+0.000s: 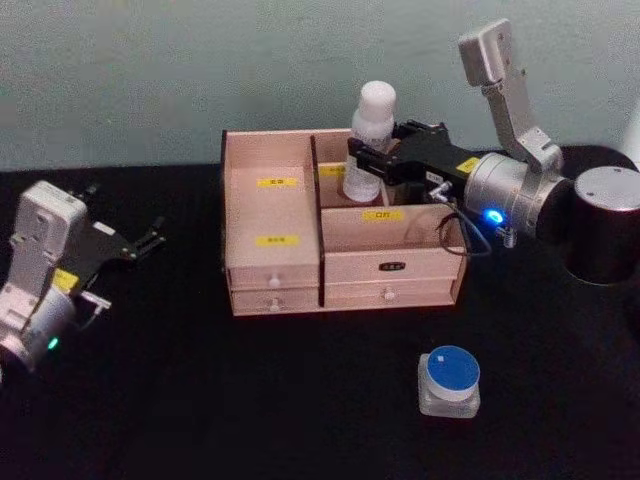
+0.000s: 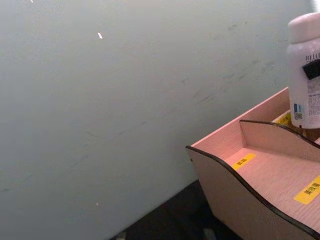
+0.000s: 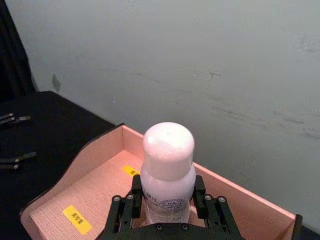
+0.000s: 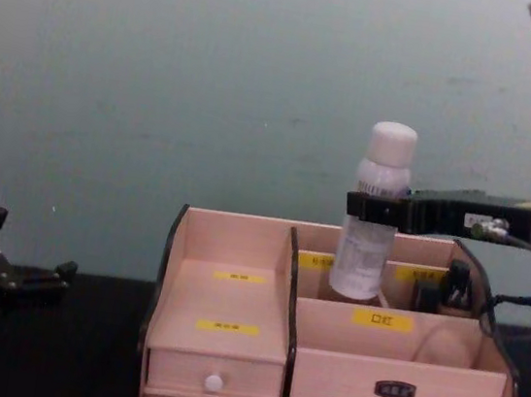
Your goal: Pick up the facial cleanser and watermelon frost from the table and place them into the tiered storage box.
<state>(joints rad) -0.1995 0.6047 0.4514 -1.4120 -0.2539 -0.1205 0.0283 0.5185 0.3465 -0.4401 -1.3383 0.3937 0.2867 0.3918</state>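
The facial cleanser (image 1: 373,125), a tall white bottle with a rounded cap, is being lowered slightly tilted into the back compartment just right of the divider in the tiered storage box (image 1: 272,215). My right gripper (image 1: 363,165) is shut on the bottle's body just below the cap, as the right wrist view shows (image 3: 167,200). Whether its base touches the compartment floor I cannot tell. The chest view has the facial cleanser (image 4: 369,232) rising above the box's back wall. The watermelon frost (image 1: 450,380), a squat jar with a blue lid, sits on the table in front of the box, to its right. My left gripper (image 1: 125,215) rests open at the far left.
The black table top (image 1: 250,400) spreads around the box. A pale green wall (image 4: 213,74) stands close behind the box. The box's left compartments (image 2: 265,175) carry yellow labels, and drawers with white knobs (image 4: 214,383) face me.
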